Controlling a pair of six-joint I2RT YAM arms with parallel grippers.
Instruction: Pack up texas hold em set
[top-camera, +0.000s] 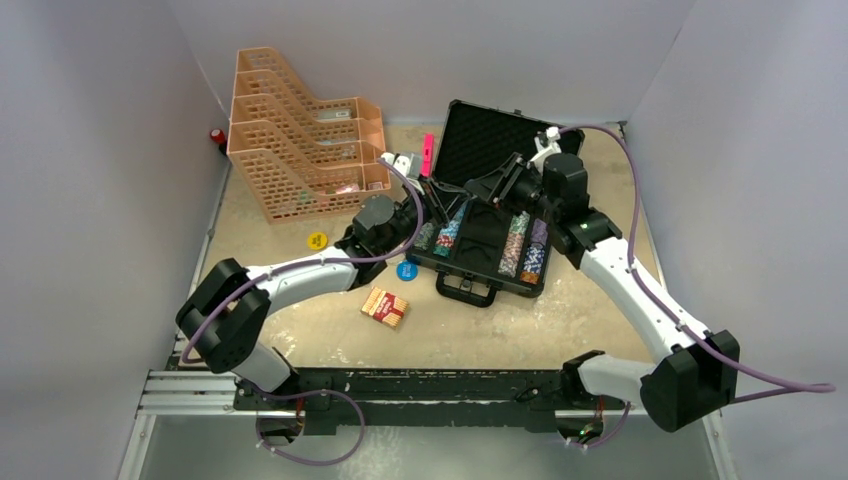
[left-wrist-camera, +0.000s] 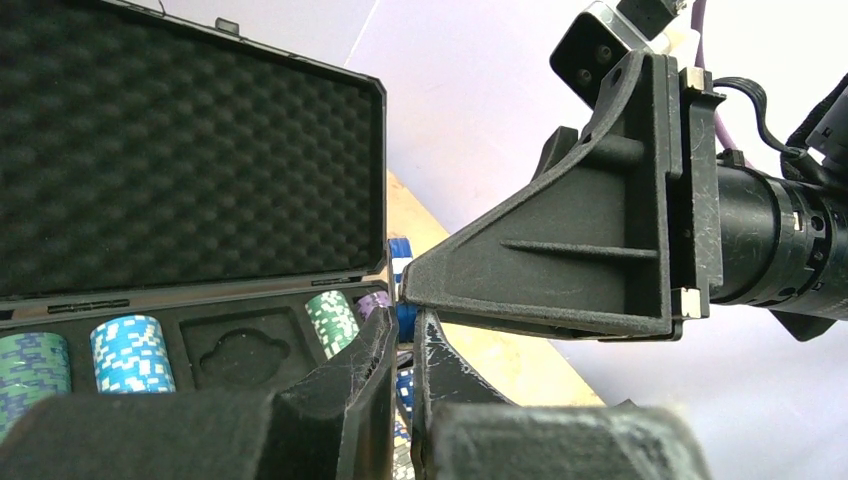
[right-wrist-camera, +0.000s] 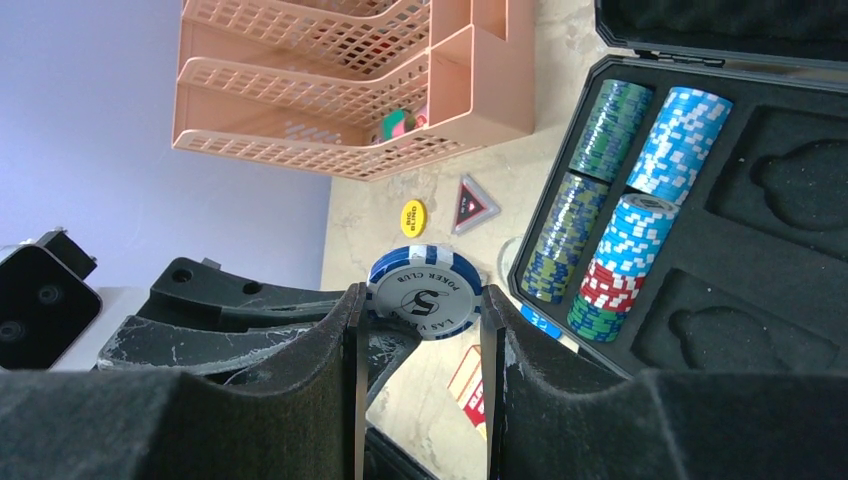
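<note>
The black poker case (top-camera: 488, 283) lies open mid-table, with chip stacks (top-camera: 515, 245) in its slots. Both grippers meet above its left half. My right gripper (right-wrist-camera: 422, 300) is opening around a blue-and-white "5" chip (right-wrist-camera: 425, 292), a finger on each edge. My left gripper (left-wrist-camera: 405, 325) is nearly closed, with a blue sliver of that chip (left-wrist-camera: 406, 322) between its tips. The left fingers (right-wrist-camera: 230, 330) reach the chip from the left in the right wrist view. On the table lie another blue chip (top-camera: 407, 270), a red card box (top-camera: 385, 307) and a yellow button (top-camera: 317, 240).
An orange tiered organizer (top-camera: 300, 150) stands at the back left, with a red object (top-camera: 216, 135) by the wall. A pink item (top-camera: 427, 152) stands beside the case lid (top-camera: 500, 135). A triangular marker (right-wrist-camera: 476, 205) lies near the yellow button (right-wrist-camera: 413, 217).
</note>
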